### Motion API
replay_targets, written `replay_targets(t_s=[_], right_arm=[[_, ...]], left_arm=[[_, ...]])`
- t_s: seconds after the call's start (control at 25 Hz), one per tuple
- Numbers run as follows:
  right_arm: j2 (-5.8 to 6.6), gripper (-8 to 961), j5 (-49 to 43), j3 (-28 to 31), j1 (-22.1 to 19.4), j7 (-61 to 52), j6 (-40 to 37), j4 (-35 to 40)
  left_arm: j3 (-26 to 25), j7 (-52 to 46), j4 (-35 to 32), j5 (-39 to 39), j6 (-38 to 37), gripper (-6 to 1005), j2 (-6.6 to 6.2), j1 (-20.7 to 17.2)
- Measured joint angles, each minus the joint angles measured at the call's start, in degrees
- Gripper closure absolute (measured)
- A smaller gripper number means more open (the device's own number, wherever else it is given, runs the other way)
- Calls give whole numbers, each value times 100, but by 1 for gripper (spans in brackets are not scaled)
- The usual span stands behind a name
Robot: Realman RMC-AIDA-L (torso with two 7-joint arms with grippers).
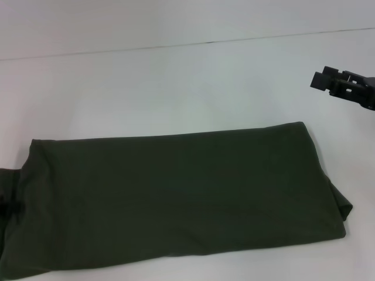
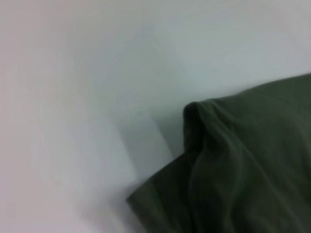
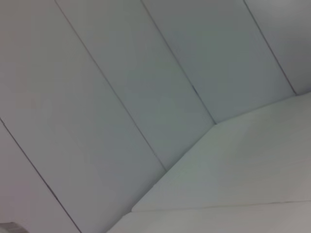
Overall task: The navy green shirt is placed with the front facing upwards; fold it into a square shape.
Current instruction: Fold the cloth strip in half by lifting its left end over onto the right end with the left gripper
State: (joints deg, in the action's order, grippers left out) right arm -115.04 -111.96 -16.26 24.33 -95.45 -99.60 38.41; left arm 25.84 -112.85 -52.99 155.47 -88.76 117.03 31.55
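The navy green shirt (image 1: 176, 193) lies on the white table as a long folded band, plain green side up, with no lettering showing. Its right end has a small fold sticking out at the lower corner. My right gripper (image 1: 329, 82) hovers above the table, beyond the shirt's far right corner and apart from it. At the picture's left edge a dark shape, my left gripper (image 1: 7, 199), sits against the shirt's left end. The left wrist view shows a bunched shirt edge (image 2: 228, 165) close up on the white surface. The right wrist view shows only table and wall.
The white table (image 1: 176, 88) stretches behind the shirt to a seam line near the back. A white panelled wall (image 3: 121, 87) stands beyond the table edge in the right wrist view.
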Motion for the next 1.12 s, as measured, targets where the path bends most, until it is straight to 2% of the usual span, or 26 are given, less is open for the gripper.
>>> replay_targets(t_s=[0.28, 0.48, 1.12], right_arm=[[13, 27, 34, 38, -10, 0, -15, 2], [17, 27, 35, 95, -8, 0, -32, 9], [18, 26, 35, 125, -17, 4, -34, -12]], left_arm=[[11, -106, 17, 6, 142, 652, 16, -9], [37, -101, -13, -8, 140, 909, 28, -18], [39, -65, -20, -9, 157, 950, 23, -5]])
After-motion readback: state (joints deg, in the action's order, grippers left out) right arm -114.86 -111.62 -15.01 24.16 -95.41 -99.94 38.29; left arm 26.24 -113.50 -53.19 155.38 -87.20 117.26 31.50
